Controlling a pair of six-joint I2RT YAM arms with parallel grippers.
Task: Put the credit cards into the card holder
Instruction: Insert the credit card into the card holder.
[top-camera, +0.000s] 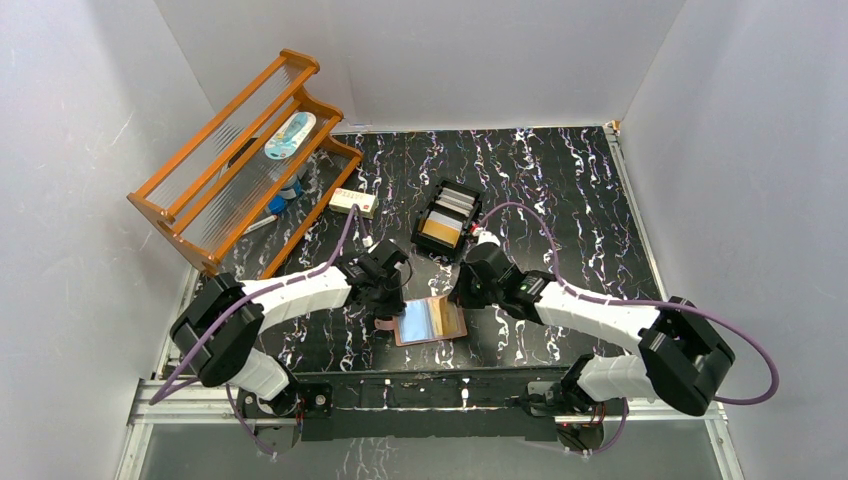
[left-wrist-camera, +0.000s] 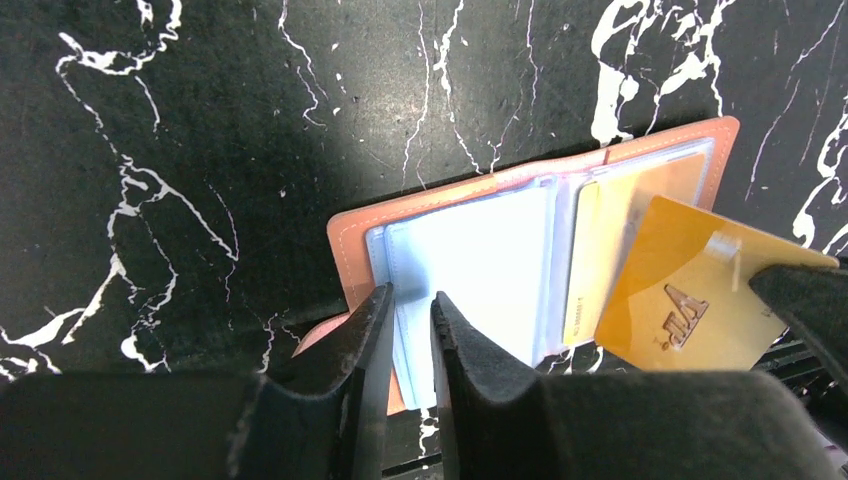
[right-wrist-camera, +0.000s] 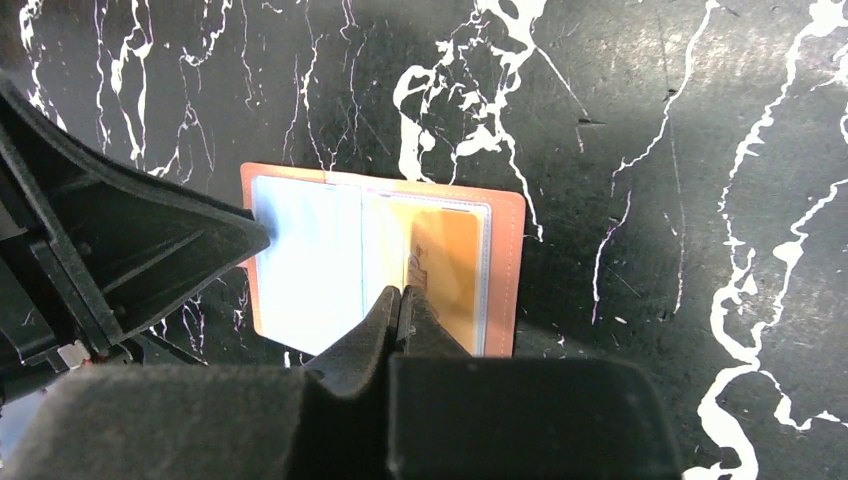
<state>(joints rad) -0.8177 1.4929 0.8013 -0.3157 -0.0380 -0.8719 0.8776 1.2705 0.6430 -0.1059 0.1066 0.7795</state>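
Closest to the lens, the right claw (right-wrist-camera: 400, 300) has its two fingers pressed together on one gold card (left-wrist-camera: 690, 290), which its own camera sees edge-on. From the left wrist, that card is tilted. Its far-left corner overlaps the right-hand clear sleeve of the card holder (left-wrist-camera: 470, 250), and its near-right end is under a black finger.

One card holder lies open and flat on the bench (top-camera: 560, 200), near the middle and just beyond the arm bases. It sits between the two claws: the left claw (left-wrist-camera: 412, 300) is at its left page and the right claw over its right page.

The left claw's fingers stand almost together, with a slim gap over the left edge of the left sleeve. I cannot tell whether they pinch it.

A second gold card (left-wrist-camera: 600, 250) is already inside the right sleeve, so two gold cards show at the holder. The left sleeve looks pale blue-white.

Farther back, at the centre, one black tray (top-camera: 424, 222) holds more cards: a gold one at its near end and greyish ones behind it, too small to count. One wooden rack (top-camera: 235, 150) leans at the far left. One white-and-red box (top-camera: 352, 201) lies just beside the rack, well apart from the holder.
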